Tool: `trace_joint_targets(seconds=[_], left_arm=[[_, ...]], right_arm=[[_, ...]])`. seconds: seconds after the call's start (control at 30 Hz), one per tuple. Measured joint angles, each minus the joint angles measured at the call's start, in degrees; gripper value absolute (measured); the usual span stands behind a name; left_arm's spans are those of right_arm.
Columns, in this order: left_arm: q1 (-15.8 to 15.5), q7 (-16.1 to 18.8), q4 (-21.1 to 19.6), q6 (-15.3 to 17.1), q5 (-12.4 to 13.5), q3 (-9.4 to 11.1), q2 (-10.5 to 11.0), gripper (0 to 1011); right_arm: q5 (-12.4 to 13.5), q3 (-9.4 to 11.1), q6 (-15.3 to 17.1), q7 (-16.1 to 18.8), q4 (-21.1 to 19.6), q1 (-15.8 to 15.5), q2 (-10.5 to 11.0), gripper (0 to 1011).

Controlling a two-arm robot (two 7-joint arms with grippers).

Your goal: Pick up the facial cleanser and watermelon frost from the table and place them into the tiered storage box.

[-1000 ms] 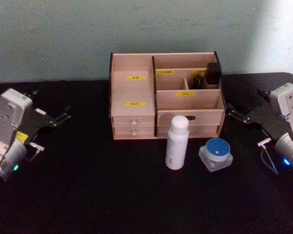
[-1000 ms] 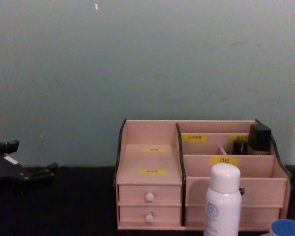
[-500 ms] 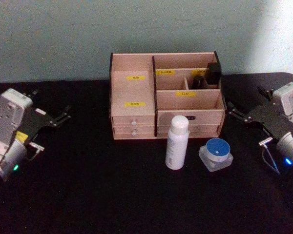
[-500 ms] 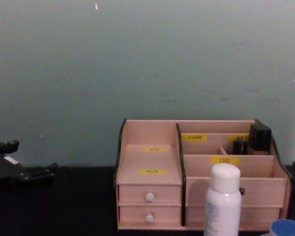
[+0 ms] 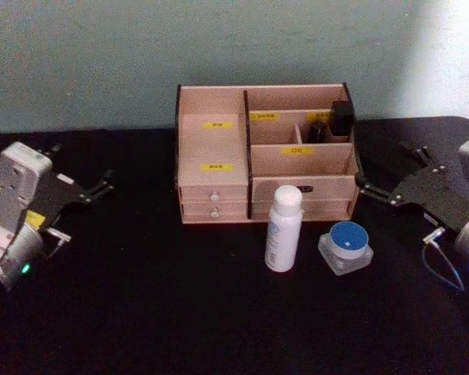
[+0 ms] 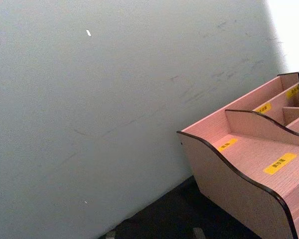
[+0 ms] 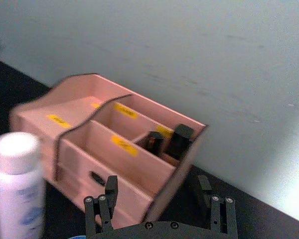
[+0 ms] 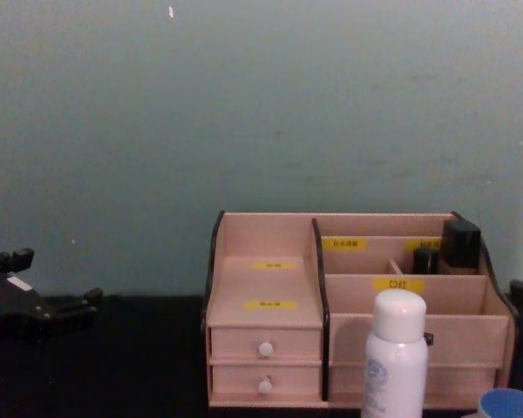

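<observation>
In front of the right half of the tiered storage box (image 5: 213,147), on the black tabletop (image 5: 141,312), both things wait untouched: the facial cleanser (image 5: 284,229), a white bottle standing upright with its long axis vertical, and just beside it on the right the watermelon frost (image 5: 345,247), a squat jar with a blue lid. The right claw (image 5: 388,168) hangs near the box's right end with its fingers spread wide and nothing between them. From it the jar lies inward and toward the robot, with the bottle just past the jar on the same line. The left claw (image 5: 81,167) is parked well apart at the far left, also open and empty. The right arm is plainly the nearer one, so I judge it will take the first pick, most likely the jar.
</observation>
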Motion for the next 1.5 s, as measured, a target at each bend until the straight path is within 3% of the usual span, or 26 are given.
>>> trace_joint_targets(seconds=[0.4, 0.87, 1.13, 1.5], left_arm=[[0.00, 0.00, 0.00, 0.00, 0.00, 0.00, 0.00, 1001], [0.00, 0.00, 0.00, 0.00, 0.00, 0.00, 0.00, 1001], [0.00, 0.00, 0.00, 0.00, 0.00, 0.00, 0.00, 1001], [0.00, 0.00, 0.00, 0.00, 0.00, 0.00, 0.00, 1001]], right_arm=[[4.25, -0.16, 0.19, 11.14, -3.24, -2.24, 1.97, 1002], [7.66, -1.86, 1.67, 22.34, -0.99, -0.72, 0.70, 1002], [7.93, -3.37, 3.19, 26.08, 2.55, 1.90, -1.61, 1002], [7.69, -5.77, 4.66, 28.23, 7.56, 5.87, -4.33, 1000]])
